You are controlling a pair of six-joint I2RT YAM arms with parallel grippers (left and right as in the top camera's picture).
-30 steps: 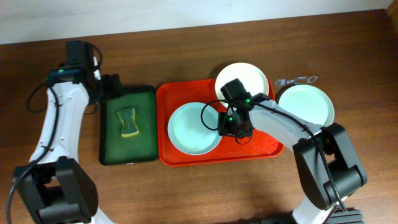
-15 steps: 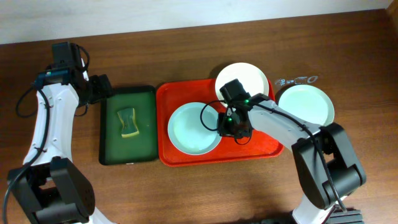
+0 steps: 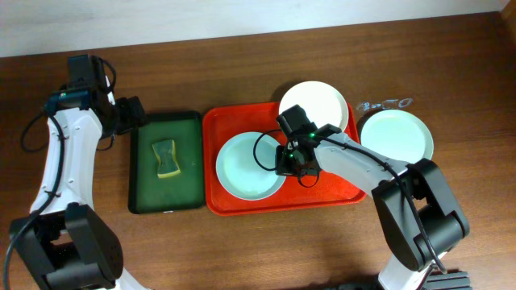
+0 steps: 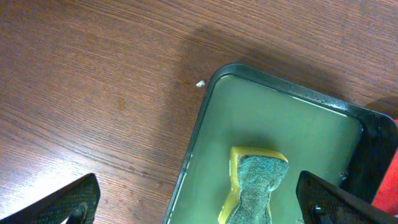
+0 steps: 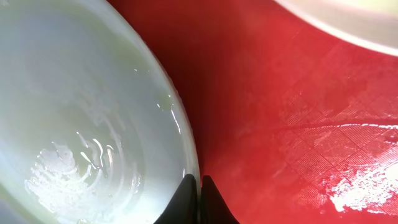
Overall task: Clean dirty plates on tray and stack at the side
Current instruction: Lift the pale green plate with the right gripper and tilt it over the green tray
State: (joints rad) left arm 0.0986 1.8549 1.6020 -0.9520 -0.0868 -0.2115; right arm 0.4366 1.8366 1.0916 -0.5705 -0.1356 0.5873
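Note:
A pale mint plate lies on the left half of the orange-red tray. My right gripper is shut on its right rim; in the right wrist view the fingertips pinch the wet plate's edge over the tray floor. A white-cream plate rests on the tray's back right corner and also shows in the right wrist view. A second mint plate lies on the table right of the tray. My left gripper is open and empty, beside the green tray's back left corner.
A dark green tray stands left of the orange tray with a yellow-green sponge in it. In the left wrist view the sponge lies between my open fingers in the wet green tray. A small clear object lies at the back right.
My left arm swung left, away from the green tray, then stopped. My right gripper and the mint plate on the tray shifted slightly left.

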